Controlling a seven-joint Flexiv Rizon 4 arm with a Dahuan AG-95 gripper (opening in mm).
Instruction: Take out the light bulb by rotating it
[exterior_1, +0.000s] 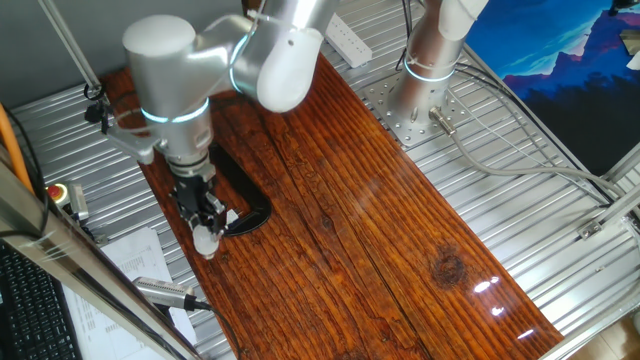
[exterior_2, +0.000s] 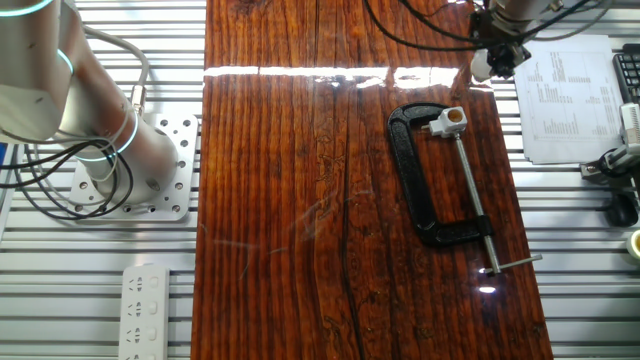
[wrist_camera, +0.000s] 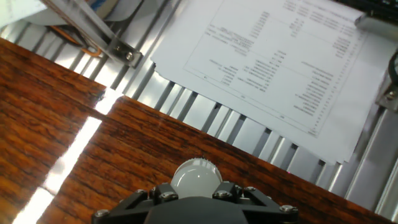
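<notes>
The small white light bulb (wrist_camera: 196, 176) sits between my gripper's (wrist_camera: 196, 188) fingers, metal base end pointing outward. In one fixed view the gripper (exterior_1: 207, 230) hangs at the wooden board's left edge with the bulb (exterior_1: 207, 242) at its tip, shut on it. From the other side the bulb (exterior_2: 481, 65) shows just below the hand, apart from the white socket block (exterior_2: 447, 121). That block has an orange centre and stands empty, held in the clamp. The bulb's metal base shows beyond the fingers.
A black C-clamp (exterior_2: 430, 190) lies on the wooden board (exterior_2: 300, 200). A printed sheet (wrist_camera: 280, 68) lies on the metal slats beyond the board's edge. A silver cylindrical tool (exterior_1: 165, 292) with a black cable is near it. A power strip (exterior_2: 145, 310) and my own arm's base (exterior_1: 425, 70) stand aside.
</notes>
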